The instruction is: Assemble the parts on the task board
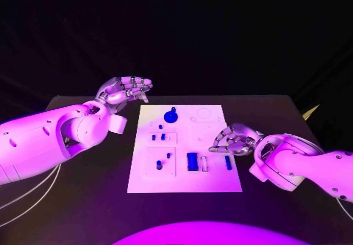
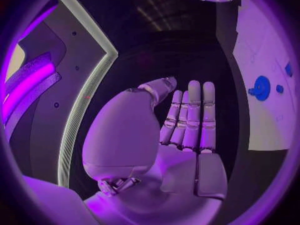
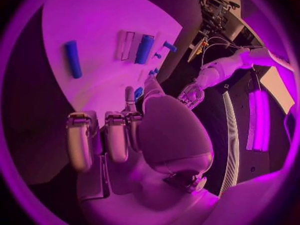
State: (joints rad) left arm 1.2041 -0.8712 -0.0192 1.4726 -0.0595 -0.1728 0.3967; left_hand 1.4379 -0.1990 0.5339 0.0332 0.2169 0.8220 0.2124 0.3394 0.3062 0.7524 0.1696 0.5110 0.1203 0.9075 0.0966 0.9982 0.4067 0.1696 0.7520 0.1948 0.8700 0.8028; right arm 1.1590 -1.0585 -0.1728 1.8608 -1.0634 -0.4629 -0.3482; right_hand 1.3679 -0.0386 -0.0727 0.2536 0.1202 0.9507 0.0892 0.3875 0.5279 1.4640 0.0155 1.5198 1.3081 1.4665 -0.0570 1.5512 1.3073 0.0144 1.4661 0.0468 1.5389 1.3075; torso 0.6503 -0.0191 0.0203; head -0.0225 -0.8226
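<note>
Black tabletop carries the white task board (image 1: pixel 184 178) at its centre. Round blue part (image 1: pixel 171 117) lies at the board's 12 o'clock; a blue bar (image 1: pixel 192 161) and slim blue peg (image 1: pixel 228 162) sit near 5 o'clock. The left hand (image 1: pixel 126 90) hovers off the 11 o'clock corner, fingers straight, empty. The right hand (image 1: pixel 234 140) hangs at 3 o'clock, fingers curled over nothing visible. Reaching carelessly could knock the peg aside.
</note>
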